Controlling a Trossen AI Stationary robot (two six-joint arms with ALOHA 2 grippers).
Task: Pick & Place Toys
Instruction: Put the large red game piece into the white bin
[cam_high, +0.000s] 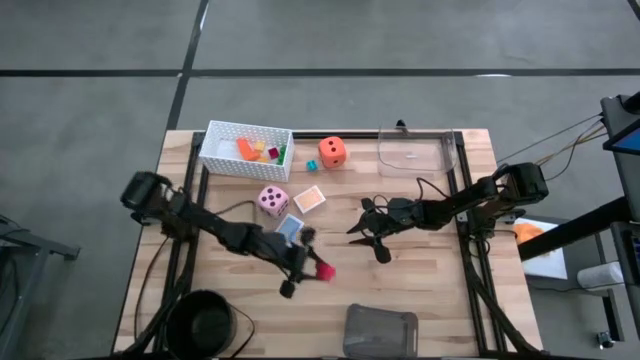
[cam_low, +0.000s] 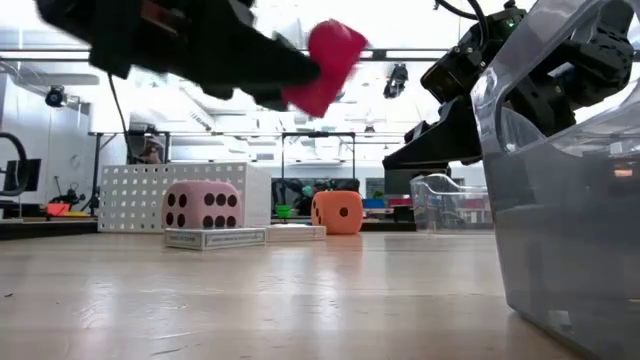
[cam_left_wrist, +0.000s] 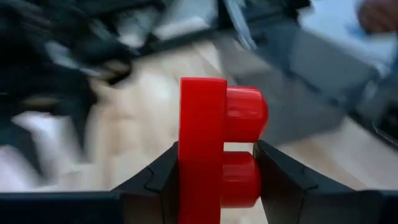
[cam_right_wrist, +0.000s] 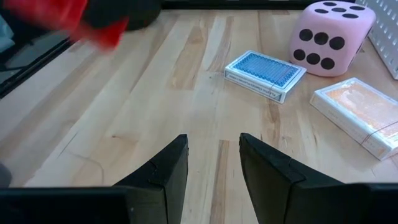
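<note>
we see a small red plastic brick (cam_left_wrist: 214, 149), glossy, with a flat slab side and two round studs stacked one above the other. it sits pinched between the two dark fingers of the left gripper (cam_left_wrist: 216, 163), the slab against one finger and the studs against the other, standing upright between them. from above, the red brick shows at the tip of the left gripper (cam_high: 312, 267), over the bare wood of the light wooden table (cam_high: 430, 290), toward the front middle. in the low view it hangs clear above the tabletop, nothing beneath it touching.

the right gripper (cam_right_wrist: 214, 165) hovers near the table's centre with its fingers parted a little and nothing between them; only wood shows in the gap.

ahead of the right gripper lie a flat blue card box (cam_right_wrist: 265, 74), a flat peach card box (cam_right_wrist: 362, 114) and a pink dotted die (cam_right_wrist: 331, 37), the die just beside both boxes. an orange dotted die (cam_high: 333, 152) stands farther back, next to the white perforated basket (cam_high: 222, 137), which holds several small bricks in orange, yellow, red and green. a small teal brick (cam_high: 311, 165) lies on the wood just beside the orange die. a grey tray (cam_high: 381, 331) rests at the front edge, near the red brick but apart from it.
</note>
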